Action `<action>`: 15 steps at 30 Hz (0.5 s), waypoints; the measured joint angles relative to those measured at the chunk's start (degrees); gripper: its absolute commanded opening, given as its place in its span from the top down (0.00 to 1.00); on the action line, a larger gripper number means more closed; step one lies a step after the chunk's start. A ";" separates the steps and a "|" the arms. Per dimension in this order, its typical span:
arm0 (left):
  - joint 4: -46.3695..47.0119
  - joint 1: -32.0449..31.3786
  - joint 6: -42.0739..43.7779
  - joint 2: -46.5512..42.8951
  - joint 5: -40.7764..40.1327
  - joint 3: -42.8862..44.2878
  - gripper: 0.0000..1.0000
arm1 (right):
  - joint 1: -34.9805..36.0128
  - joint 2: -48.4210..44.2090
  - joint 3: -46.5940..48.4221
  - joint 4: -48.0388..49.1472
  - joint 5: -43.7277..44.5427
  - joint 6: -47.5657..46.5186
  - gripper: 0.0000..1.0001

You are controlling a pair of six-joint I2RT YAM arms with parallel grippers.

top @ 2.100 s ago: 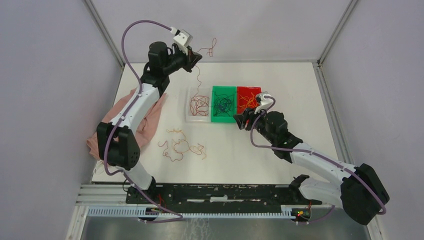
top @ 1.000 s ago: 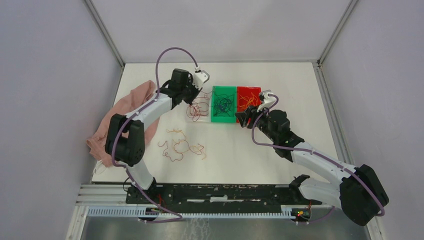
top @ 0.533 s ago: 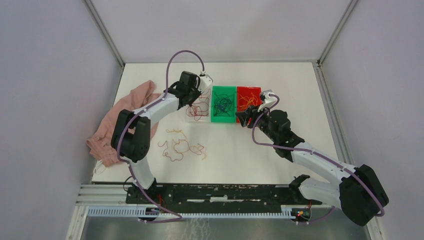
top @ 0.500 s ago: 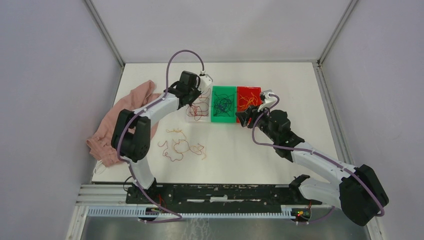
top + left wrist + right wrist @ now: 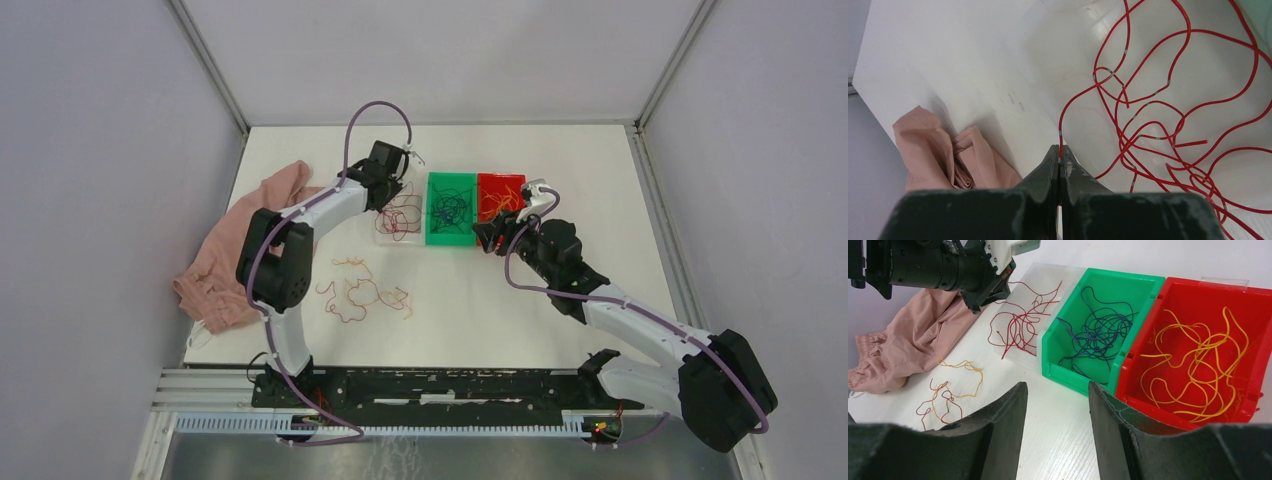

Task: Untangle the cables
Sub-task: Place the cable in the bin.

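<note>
Three bins sat in a row at the far middle of the table (image 5: 470, 310): left bin (image 5: 398, 240), middle bin (image 5: 448, 240) and right bin (image 5: 500, 177), each holding cables (image 5: 447, 208). A loose tangle (image 5: 362, 293) lay nearer the arms, left of centre. The cloth (image 5: 225, 265) sprawled at the left edge. The left gripper (image 5: 1059, 152) was at the left bin's left wall, and the right gripper (image 5: 1055, 390) was just before the right bin.

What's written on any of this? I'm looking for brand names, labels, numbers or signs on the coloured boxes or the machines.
None: no word, number or logo can be read in any of the three views.
Clear bin, green bin and red bin: plain walls, no label showing.
Clear tab on the red bin's far rim: looks blank.
</note>
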 measured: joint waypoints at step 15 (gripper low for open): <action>-1.84 -3.37 4.26 1.95 -1.79 5.33 0.97 | -0.39 0.37 -0.96 0.26 -0.02 0.85 0.45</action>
